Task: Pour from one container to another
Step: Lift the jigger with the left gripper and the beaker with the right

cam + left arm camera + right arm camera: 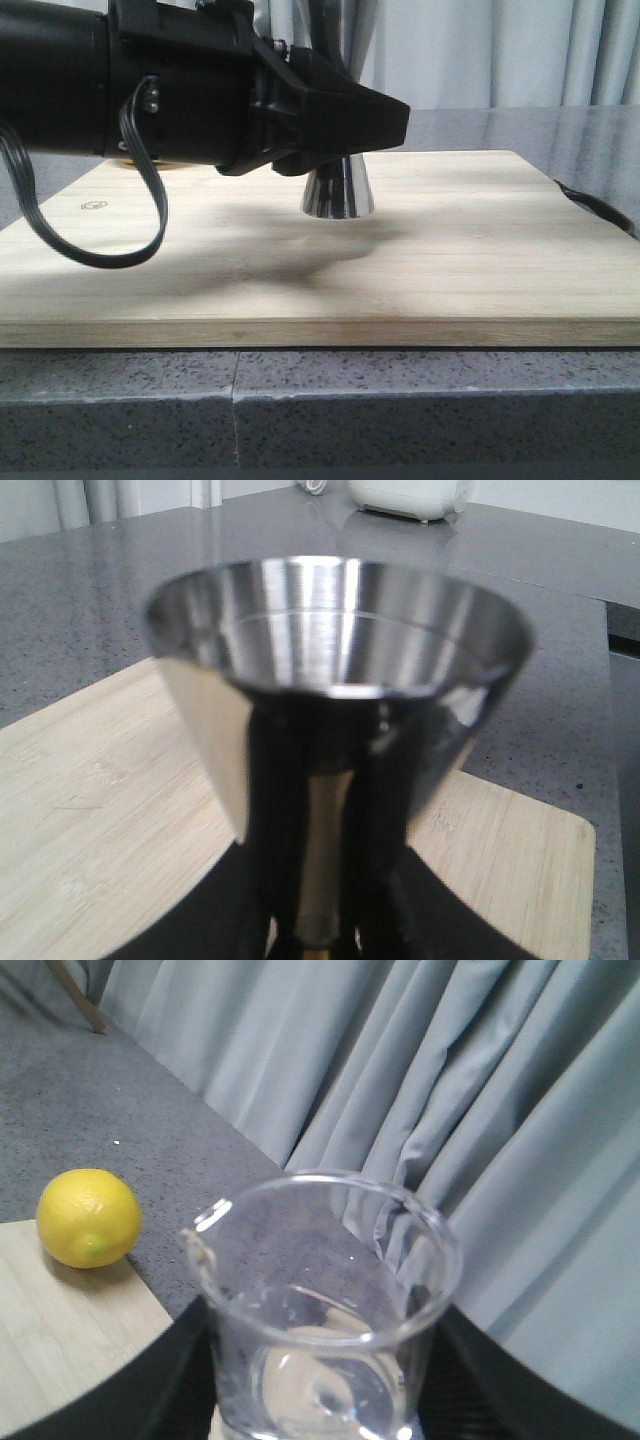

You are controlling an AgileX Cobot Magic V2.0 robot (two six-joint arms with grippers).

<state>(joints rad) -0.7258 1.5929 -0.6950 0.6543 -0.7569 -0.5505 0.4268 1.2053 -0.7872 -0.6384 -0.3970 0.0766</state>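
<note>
Front view: my left gripper (385, 120) reaches across the wooden board (450, 260), closed about the steel jigger (338, 190), whose flared foot is held clear of the board. Left wrist view: the jigger's open upper cup, its inside ringed by a fine line; my fingers (285, 810) flank its narrow waist. Right wrist view: my right gripper (325, 1400) clasps the clear glass beaker (320, 1300) tilted, spout at the rim, the dark fingers against both its sides. A lemon (88, 1217) lies at the board's corner. A small round mark on the board is unreadable; no other writing shows.
</note>
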